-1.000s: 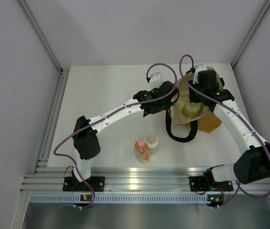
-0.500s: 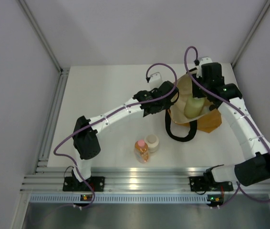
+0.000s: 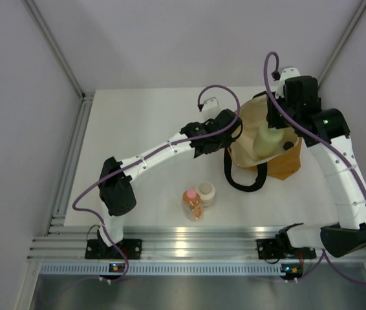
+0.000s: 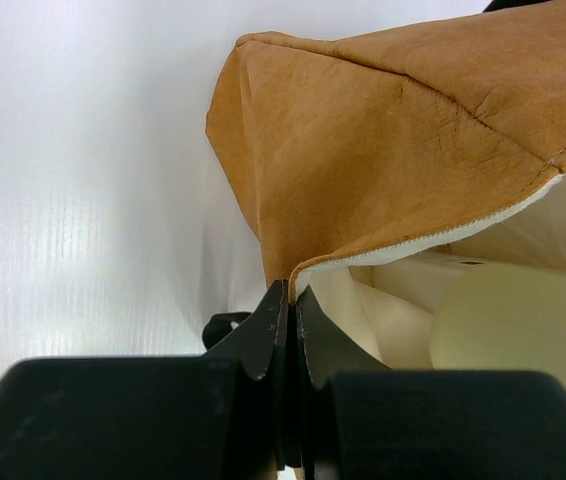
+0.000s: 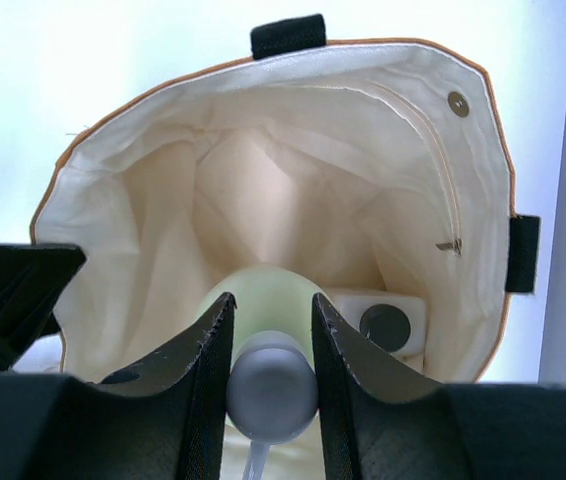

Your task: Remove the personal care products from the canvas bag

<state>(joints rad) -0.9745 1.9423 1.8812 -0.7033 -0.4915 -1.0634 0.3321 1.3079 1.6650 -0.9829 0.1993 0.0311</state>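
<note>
**A:** Top view?
**B:** Canvas bag (image 3: pixel 285 165) stands at the table (image 3: pixel 138 129) far right. The right gripper (image 3: pixel 272 129) holds the pale green bottle (image 3: pixel 264 143) at its mouth. Orange bottle (image 3: pixel 192 205) and cream jar (image 3: pixel 205 193) stand touching, outside, near the front edge.

**A:** Left wrist?
**B:** Left gripper (image 4: pixel 288 300), pressed together, pinches the bag's rim.

**A:** Right wrist?
**B:** Jaws clamp the bottle's white cap (image 5: pixel 271 388). The white squarish bottle (image 5: pixel 378 318) lies inside the bag, beneath.

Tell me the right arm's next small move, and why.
Probably lift straight up until the pale green bottle is clear of the rim of the canvas bag: the right jaws are shut on its white cap, its body hangs over the open mouth, and the left jaws pinch the rim.
</note>
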